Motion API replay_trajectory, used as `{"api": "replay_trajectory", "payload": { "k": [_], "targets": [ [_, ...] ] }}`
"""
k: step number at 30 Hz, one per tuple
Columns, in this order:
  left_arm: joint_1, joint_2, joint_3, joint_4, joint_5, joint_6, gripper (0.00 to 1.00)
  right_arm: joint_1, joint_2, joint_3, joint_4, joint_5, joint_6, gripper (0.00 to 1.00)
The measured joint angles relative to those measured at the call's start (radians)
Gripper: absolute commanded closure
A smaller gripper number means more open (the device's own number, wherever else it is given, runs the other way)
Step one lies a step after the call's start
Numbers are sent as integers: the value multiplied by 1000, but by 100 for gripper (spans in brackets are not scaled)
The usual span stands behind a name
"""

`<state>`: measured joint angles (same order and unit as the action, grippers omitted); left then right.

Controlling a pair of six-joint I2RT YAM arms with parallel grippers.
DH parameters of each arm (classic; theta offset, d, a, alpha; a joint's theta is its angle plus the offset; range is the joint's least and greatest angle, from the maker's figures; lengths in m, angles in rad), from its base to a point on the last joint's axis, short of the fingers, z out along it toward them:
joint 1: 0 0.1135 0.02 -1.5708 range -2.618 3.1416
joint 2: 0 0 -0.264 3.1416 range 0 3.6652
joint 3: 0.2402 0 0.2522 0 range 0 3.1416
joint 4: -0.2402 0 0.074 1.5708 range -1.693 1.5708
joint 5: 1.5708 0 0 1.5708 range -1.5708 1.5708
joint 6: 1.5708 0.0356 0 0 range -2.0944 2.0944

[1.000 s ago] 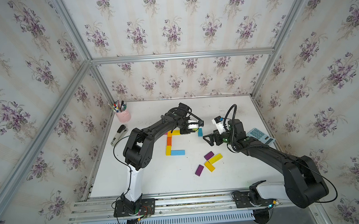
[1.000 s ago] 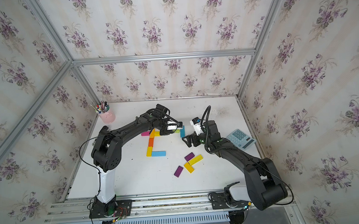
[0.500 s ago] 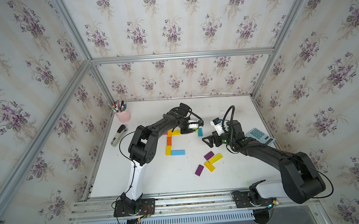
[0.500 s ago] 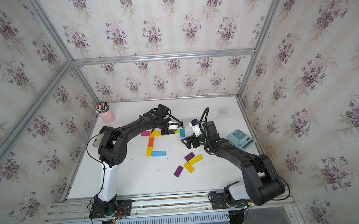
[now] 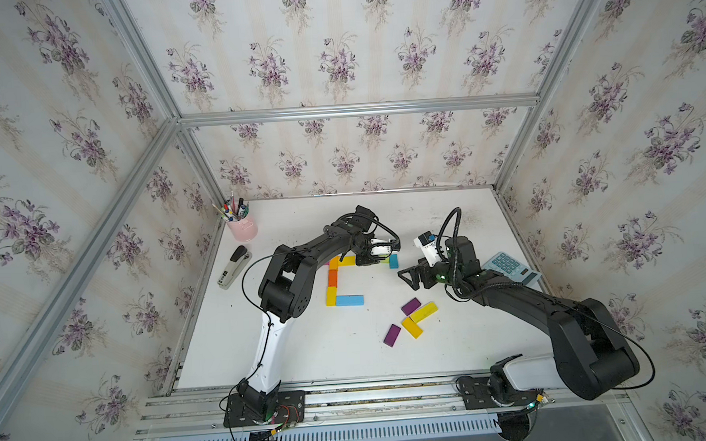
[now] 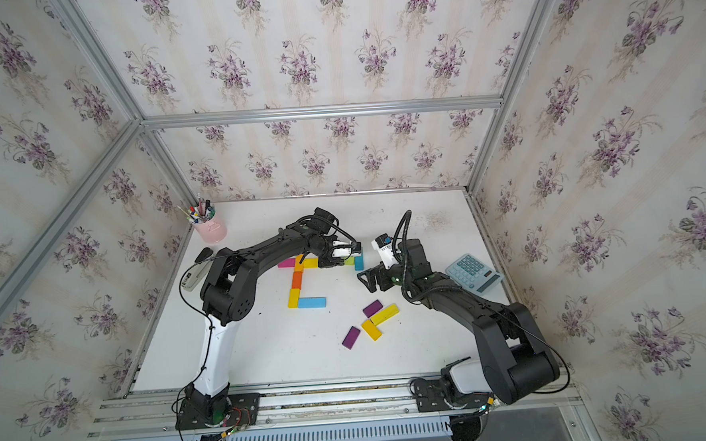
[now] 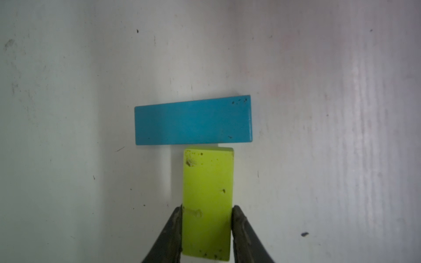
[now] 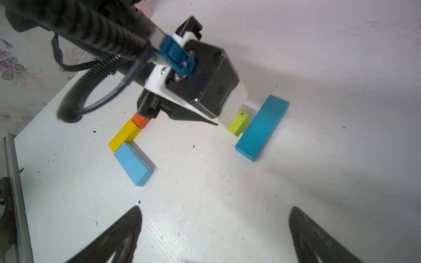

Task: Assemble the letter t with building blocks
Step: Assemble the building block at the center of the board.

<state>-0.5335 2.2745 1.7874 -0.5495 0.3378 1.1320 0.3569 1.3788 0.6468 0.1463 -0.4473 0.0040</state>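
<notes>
1. L tool (image 7: 207, 208) is clenching the lime block (image 7: 208, 182) across its long sides, low over the white worktop (image 7: 68, 113).
2. Lime block's short end is sitting just beside the teal block's (image 7: 193, 120) long side, at a right angle.
3. In both top views this pair is lying at frame ctr, closing the right end of a row w/ the magenta block (image 6: 286, 262) and row yellow block (image 5: 348, 260).
4. Under the row's left part, orange block (image 5: 332, 277) and column yellow block (image 5: 331, 296) are running downward; light blue block (image 5: 349, 300) is pointing right from the foot.
5. R tool (image 8: 215, 209) is gaping, gripping nothing, hovering right of the teal block.
6. Lower right of ctr, upper purple block (image 5: 411, 306), slanted yellow block (image 5: 423, 312), low yellow block (image 5: 411, 327) and low purple block (image 5: 391, 335) are lying loose.
7. Stapler (image 5: 232, 267) is lying at ctr-left, calculator (image 5: 510, 266) at ctr-right.
</notes>
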Motion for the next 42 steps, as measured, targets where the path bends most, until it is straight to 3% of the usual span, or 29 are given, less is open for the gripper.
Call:
{"api": "replay_trajectory", "payload": {
  "k": [42],
  "targets": [
    [19, 83, 107, -51, 29, -25, 63, -1, 18, 6, -2, 8, 0, 0]
  ]
}}
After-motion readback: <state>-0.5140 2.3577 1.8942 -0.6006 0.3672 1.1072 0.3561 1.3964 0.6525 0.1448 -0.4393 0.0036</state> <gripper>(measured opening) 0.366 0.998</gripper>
